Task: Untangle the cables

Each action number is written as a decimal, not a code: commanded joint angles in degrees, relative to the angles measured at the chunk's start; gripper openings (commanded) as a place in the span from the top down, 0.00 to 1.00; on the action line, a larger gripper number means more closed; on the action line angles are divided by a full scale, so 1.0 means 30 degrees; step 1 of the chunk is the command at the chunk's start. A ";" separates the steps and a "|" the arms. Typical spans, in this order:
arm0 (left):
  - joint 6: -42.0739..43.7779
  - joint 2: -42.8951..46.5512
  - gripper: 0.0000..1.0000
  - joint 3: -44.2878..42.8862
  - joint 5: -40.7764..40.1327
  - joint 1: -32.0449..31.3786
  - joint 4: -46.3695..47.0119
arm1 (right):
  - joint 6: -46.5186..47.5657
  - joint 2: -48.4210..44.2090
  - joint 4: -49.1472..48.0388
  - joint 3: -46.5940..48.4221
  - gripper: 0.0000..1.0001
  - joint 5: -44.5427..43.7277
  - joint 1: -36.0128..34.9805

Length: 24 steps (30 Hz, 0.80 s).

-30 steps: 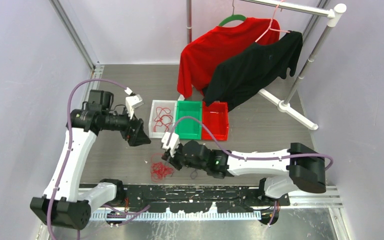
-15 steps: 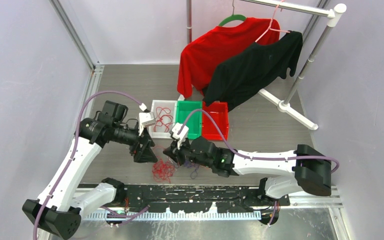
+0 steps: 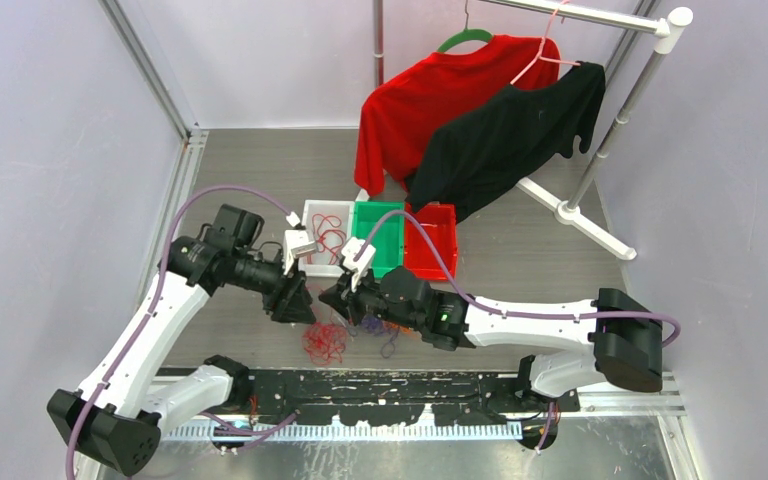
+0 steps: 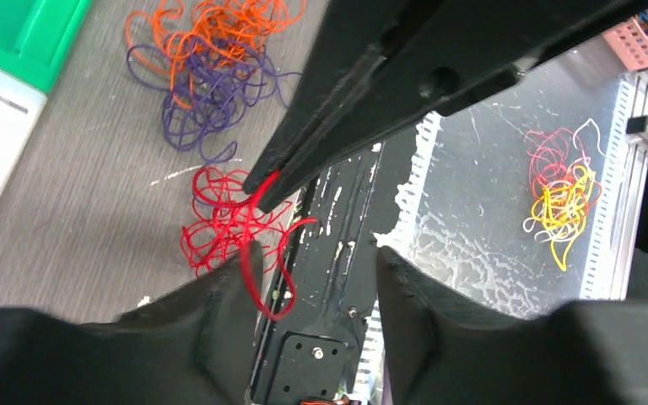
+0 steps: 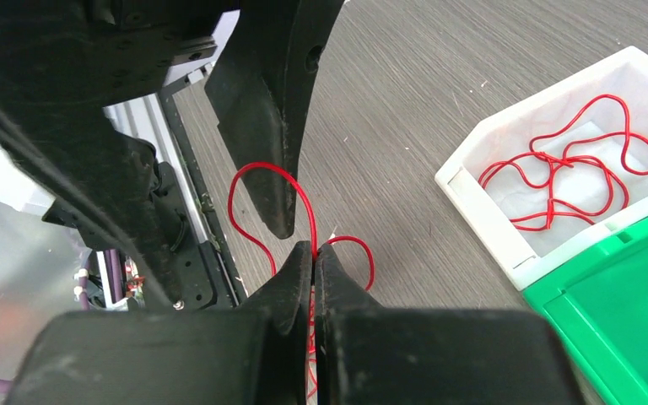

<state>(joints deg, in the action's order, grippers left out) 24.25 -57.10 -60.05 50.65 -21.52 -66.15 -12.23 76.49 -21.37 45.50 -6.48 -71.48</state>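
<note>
Just in front of the white bin (image 3: 309, 268): both grippers meet above the grey table (image 3: 260, 170).
Right gripper (image 5: 313, 250): its fingers are pressed together and pinch one red cable (image 5: 230, 202).
Left gripper (image 4: 316, 253): its fingers are apart, one of them near the other gripper's tip. A loop of the red cable sits by one finger. I cannot tell if it touches.
Red pile (image 4: 219, 228): it lies on the table in front of the white bin, under the two grippers. The pinched cable goes up from it.
Orange and purple pile (image 4: 207, 80): it lies on the table just beside the red pile, in front of the green bin (image 3: 380, 240).
Inside the white bin: one loose red cable (image 5: 557, 169) lies by itself.
Green bin: it touches the white bin.
</note>
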 commanded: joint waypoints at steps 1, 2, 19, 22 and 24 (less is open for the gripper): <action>-0.0167 0.0213 0.56 0.0212 -0.0606 -0.0093 0.1100 | -0.0190 -0.0195 -0.1033 0.0977 0.99 0.0419 0.0040; -0.0348 0.0213 0.64 0.0238 -0.0868 -0.0093 0.1392 | -0.0262 -0.0203 -0.1094 0.0937 0.99 0.0591 0.0042; -0.3397 -0.1012 1.00 -0.5410 -0.1918 -0.0117 0.2015 | -0.3196 0.0922 -0.5805 -0.0610 0.52 -0.1220 0.0097; -0.3667 -0.1128 1.00 -0.6797 -0.1624 -0.0122 0.1525 | -0.3071 0.1512 -0.6336 -0.0323 0.51 -0.1443 0.0112; -0.3907 -0.1098 1.00 -0.7564 -0.1356 -0.0151 0.1274 | -0.2874 0.1924 -0.6166 0.0064 0.51 -0.1663 0.0121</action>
<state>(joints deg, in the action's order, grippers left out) 14.92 -60.69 -77.76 43.55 -21.65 -60.66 -20.95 80.71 -34.87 41.89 -8.78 -71.40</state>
